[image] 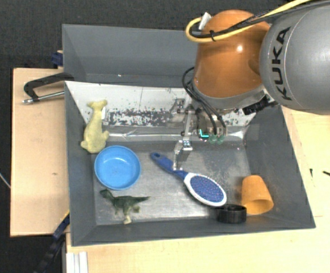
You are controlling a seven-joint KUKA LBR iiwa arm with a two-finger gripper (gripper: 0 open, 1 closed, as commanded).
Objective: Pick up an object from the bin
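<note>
1. Camera view. The gripper [180, 153] hangs low near the middle of the grey bin [125, 53], directly over the handle end of a blue hairbrush [203, 189]. Contact with the handle: cannot tell.
2. Tool state: cannot tell how far it is open, nor whether it has hold of anything.
3. The brush lies diagonally on the floor, handle toward the upper left and oval head toward the lower right, close to the front wall.
4. Left side: a blue bowl [117, 168] sits just beside the handle tip. A yellow soft toy [95, 128] lies along the left wall, its lower end at the bowl's rim. A green dinosaur figure [124, 202] stands by the front wall.
5. Right side: an orange cup [256, 195] lies tipped near the right wall. A black cap [232, 214] sits between it and the brush head, at the front edge.
6. Open room: there is bare floor right of the gripper, up to the right wall, and a strip along the back wall.
</note>
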